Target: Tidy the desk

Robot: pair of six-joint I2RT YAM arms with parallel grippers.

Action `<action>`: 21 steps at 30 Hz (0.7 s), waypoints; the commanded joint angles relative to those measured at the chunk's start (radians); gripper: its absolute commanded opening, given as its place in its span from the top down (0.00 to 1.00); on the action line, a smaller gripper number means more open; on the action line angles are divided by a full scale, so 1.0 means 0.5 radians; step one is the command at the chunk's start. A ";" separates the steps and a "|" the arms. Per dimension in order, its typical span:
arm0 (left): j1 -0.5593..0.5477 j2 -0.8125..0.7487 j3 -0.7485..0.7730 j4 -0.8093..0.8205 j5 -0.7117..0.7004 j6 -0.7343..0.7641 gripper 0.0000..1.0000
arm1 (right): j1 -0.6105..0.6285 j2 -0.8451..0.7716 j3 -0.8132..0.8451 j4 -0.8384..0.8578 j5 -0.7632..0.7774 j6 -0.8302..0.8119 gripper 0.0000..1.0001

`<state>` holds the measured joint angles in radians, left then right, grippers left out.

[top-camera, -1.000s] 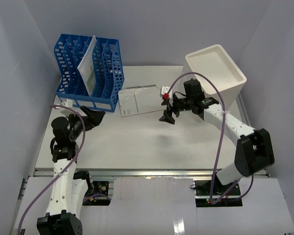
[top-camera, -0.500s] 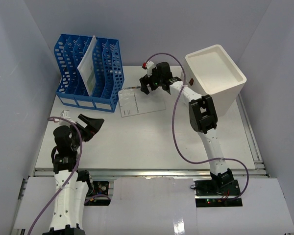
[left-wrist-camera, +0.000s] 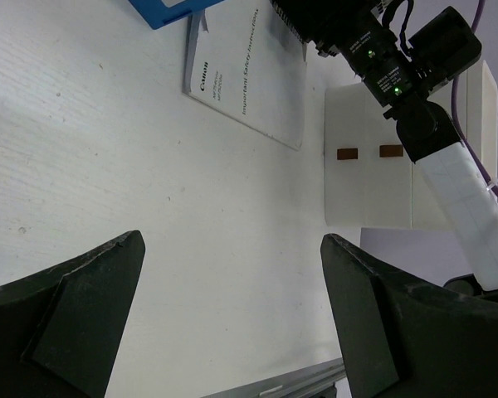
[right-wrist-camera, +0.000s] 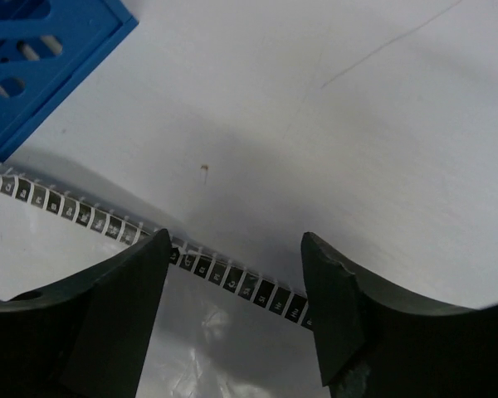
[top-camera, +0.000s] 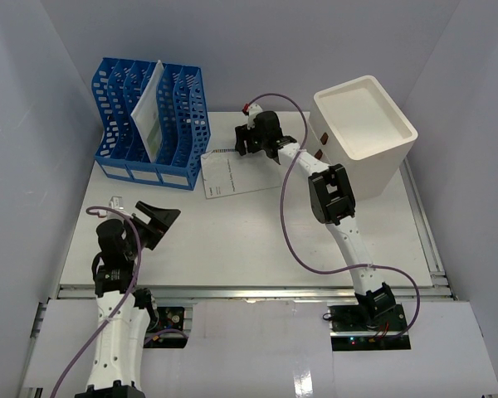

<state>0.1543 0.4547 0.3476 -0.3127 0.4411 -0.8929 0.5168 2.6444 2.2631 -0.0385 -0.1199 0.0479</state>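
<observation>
Top camera first: the white bench [top-camera: 257,240] carries the lot, with a blue file rack [top-camera: 149,116] at far left, a cream cabinet [top-camera: 365,133] at far right, and a booklet [top-camera: 232,178] lying flat between them, just beside the rack's foot. The right tool [top-camera: 246,146] is stretched way out to the booklet's far edge, and the left tool [top-camera: 156,219] sits near its own base, well apart from all of it. Left wrist view: its jaws are wide apart with only bare bench between them, and the booklet and cabinet are off in the distance. Right wrist view: the jaws are also spread wide and empty, right over the booklet's printed edge strip, with a corner of the rack at top left. Can't tell if the fingers [right-wrist-camera: 108,319] touch the paper. My guess is the step is grabbing the booklet to file it in the rack. Thin paper lying flat is a pain, so I'd put one finger on bare bench just past the edge and the other on the cover. Then close slowly to pinch that edge instead of shoving it toward the rack.
</observation>
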 commanded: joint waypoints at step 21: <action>-0.202 0.274 -0.313 0.398 0.124 -0.287 0.02 | 0.213 -1.359 -2.028 -0.465 -0.565 -0.358 0.30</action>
<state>0.1112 0.5784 0.2026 -0.1807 0.5147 -1.0056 0.5843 2.0485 1.3823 -0.1991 -0.3881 -0.0831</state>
